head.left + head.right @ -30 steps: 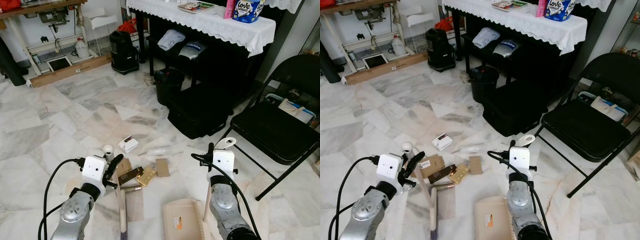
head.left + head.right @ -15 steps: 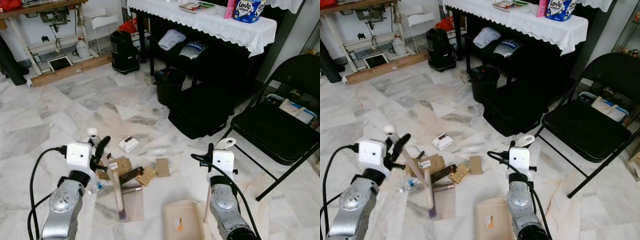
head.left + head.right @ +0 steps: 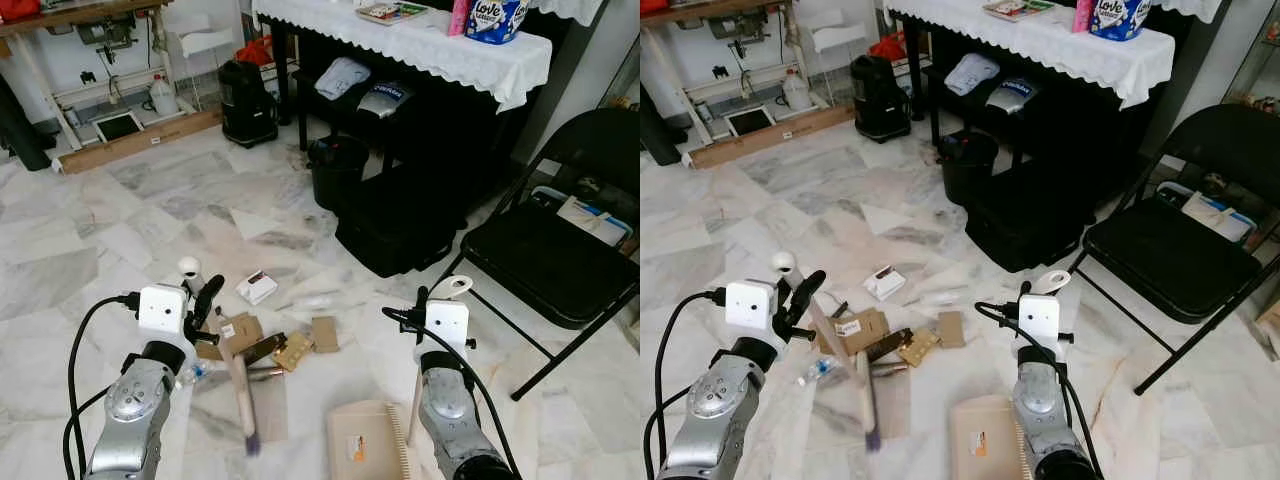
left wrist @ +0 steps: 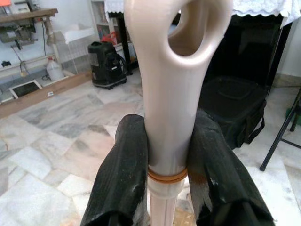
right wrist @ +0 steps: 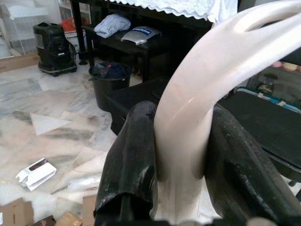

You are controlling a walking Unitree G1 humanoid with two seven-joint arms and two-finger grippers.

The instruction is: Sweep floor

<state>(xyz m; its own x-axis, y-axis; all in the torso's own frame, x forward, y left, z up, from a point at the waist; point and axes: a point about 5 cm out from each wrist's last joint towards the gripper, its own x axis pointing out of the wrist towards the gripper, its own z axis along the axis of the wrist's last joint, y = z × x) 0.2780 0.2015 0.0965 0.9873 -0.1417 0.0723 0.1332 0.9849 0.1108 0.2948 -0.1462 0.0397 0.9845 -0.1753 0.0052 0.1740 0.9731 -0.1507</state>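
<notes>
My left gripper [image 3: 201, 297] is shut on the beige broom handle [image 4: 165, 111], just below its hanging loop. The broom stick [image 3: 238, 377] slants down to the floor, and its purple bristle tip [image 3: 251, 442] rests beside a flat brown sheet. My right gripper [image 3: 438, 296] is shut on the upright dustpan handle [image 5: 195, 108]; the beige dustpan [image 3: 364, 441] lies flat on the marble floor at my feet. Litter lies ahead of the pan: a white box [image 3: 257, 288], cardboard pieces [image 3: 238, 330], a gold packet [image 3: 293, 351], a dark wrapper [image 3: 262, 348] and a small bottle [image 3: 192, 372].
A black folding chair [image 3: 556, 262] stands at the right. Black bags [image 3: 400, 225] and a black bin [image 3: 335, 168] sit under a table with a white lace cloth [image 3: 430, 48]. A black canister [image 3: 246, 102] and a sewing table [image 3: 95, 55] are at the back left.
My left gripper swung left with the broom handle, then came slightly back. The stick now slants, and the bristle tip has moved forward. The right gripper and dustpan stayed put.
</notes>
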